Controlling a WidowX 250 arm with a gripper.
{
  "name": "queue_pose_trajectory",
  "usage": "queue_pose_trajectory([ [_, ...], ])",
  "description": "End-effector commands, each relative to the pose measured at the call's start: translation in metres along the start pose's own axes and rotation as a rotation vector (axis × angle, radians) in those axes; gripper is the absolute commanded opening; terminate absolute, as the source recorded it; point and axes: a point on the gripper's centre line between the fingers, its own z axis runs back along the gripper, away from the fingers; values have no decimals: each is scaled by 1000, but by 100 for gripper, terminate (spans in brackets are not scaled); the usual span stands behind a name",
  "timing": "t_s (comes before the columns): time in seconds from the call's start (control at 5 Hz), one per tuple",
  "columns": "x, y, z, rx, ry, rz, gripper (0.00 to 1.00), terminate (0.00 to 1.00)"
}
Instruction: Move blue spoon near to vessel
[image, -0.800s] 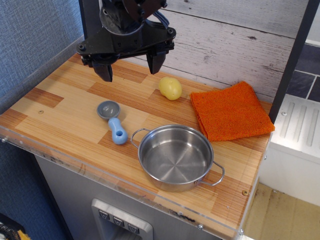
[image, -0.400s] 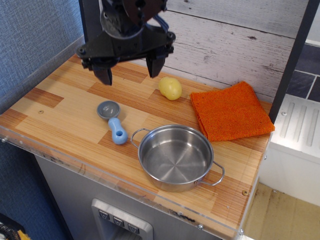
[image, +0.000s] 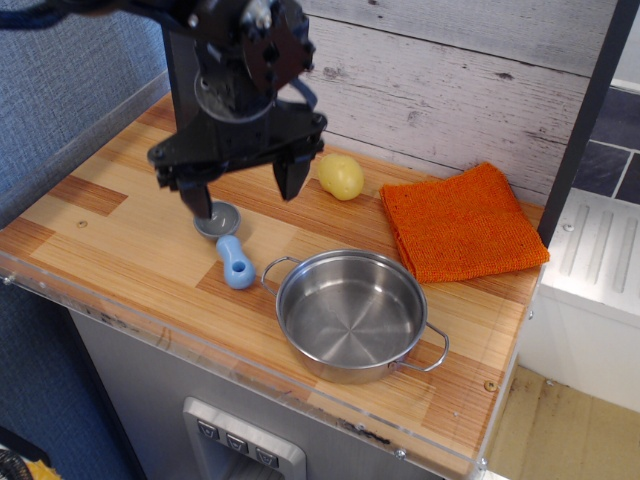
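**Gripper drops in over the spoon**

Gripper (image: 242, 192) is on the move: a moment ago it hung high in the upper left of the frame, close to the back wall, and now it has swung forward and down toward the middle left. Its two black fingers (image: 291, 176) are spread wide and there is nothing between them, so it carries nothing. The fingertip on the left of the frame now sits right at the grey bowl of the blue spoon (image: 227, 244); whether it actually touches the bowl or just hangs in front of it, this view cannot settle.

The spoon itself has not budged: bowl toward the upper left, chunky blue handle pointing to the lower right, lying flat on the wooden counter (image: 120, 230). The stainless-steel pot (image: 352, 313) sits in the lower centre, and its near loop handle is already close beside the spoon's handle end, though apart from it.

So this looks like the approach to a grasp, with the pick itself not yet made. Off to the side, the yellow potato (image: 341, 176) sits just right of the finger on the right of the frame, and the orange cloth (image: 462, 220) lies at the right.
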Motion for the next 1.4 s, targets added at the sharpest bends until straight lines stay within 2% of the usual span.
queue_pose_trajectory([
  [0.0,-4,7,-25,40,55,24,100,0],
  [0.4,-17,3,-58,97,123,18,100,0],
  [0.6,-19,3,-64,115,126,35,100,0],
  [0.8,-20,4,-67,123,107,46,0,0],
  [1.0,-19,0,-63,119,92,42,0,0],
  [1.2,-17,-1,-59,74,101,44,0,0],
])
